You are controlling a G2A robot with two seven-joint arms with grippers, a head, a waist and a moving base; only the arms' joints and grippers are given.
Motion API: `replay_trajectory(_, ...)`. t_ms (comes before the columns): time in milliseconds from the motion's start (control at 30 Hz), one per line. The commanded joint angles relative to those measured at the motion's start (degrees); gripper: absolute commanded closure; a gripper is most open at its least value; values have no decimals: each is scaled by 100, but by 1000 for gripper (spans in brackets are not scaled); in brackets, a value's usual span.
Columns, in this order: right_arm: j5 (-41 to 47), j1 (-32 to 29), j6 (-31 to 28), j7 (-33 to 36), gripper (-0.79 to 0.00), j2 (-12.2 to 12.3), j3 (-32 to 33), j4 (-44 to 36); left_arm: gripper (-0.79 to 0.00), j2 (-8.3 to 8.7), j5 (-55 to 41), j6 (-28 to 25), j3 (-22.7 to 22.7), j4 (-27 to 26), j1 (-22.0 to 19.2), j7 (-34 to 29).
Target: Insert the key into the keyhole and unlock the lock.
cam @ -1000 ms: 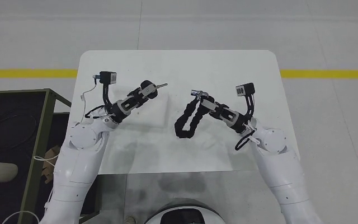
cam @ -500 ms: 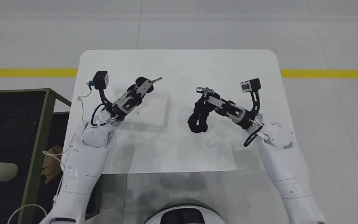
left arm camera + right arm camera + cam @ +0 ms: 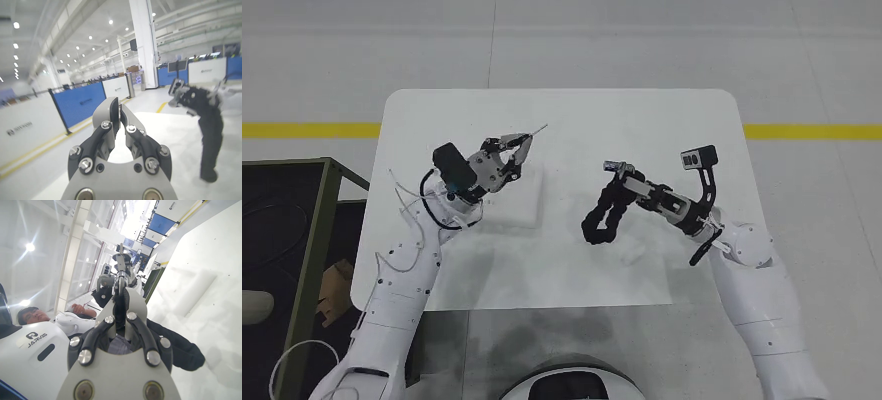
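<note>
**Key:** The key [image 3: 533, 133] is off the table, pinched at its head by the left gripper [image 3: 514, 148], with the blade pointing far and right. In the left wrist view the jaws are pressed together on the key's thin edge [image 3: 119, 111].

**Lock:** The lock [image 3: 599, 214] is a black sleeved loop with a metal end [image 3: 615, 166]. It hangs from the right gripper [image 3: 630, 181], which is clamped on the sleeve just behind that metal end. The loop's low end hangs clear of the table [image 3: 662, 120].

**Position:** Key and lock are well apart, key to the left, lock to the right. Insertion has not begun.

**Risks, as judged:**
- The blade is not aimed at the metal end, so an approach without re-aiming would strike the housing.
- The keyhole cannot be made out, so its orientation is unconfirmed.
- A grip on soft sleeve lets the metal end sag or swing when pushed.
- The flat key may pivot between the pads when turned.
- The hanging loop could swing and pull the lock off line.
</note>
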Motion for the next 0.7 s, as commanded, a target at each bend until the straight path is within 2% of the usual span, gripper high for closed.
replay_trajectory(0, 69, 23, -36, 63, 0, 5, -7, 57, 0, -6, 1160, 535, 152, 545, -185, 966)
replay_trajectory(233, 60, 36, -73, 101, 0, 11, 3, 69, 0, -6, 1160, 535, 152, 545, -185, 966)
replay_trajectory(267, 87, -104, -83, 28, 0, 13, 10, -20, 0, -6, 1160, 535, 152, 545, -185, 966)
replay_trajectory(333, 62, -336, 95, -29, 0, 35, 51, -306, 0, 33, 1742, 1152, 101, -26, 0, 849)
replay_trajectory(400, 276, -394, 265, 97, 0, 54, 88, -424, 0, 112, 2689, 1905, 24, -322, 8, 1169)
replay_trajectory(533, 693, -376, 599, 603, 0, 103, 180, -413, 0, 178, 3388, 2873, -28, -153, -293, 2145)
replay_trajectory(667, 912, -280, 830, 851, 0, 147, 303, -302, 0, 189, 3593, 3499, 20, 236, -710, 2935)
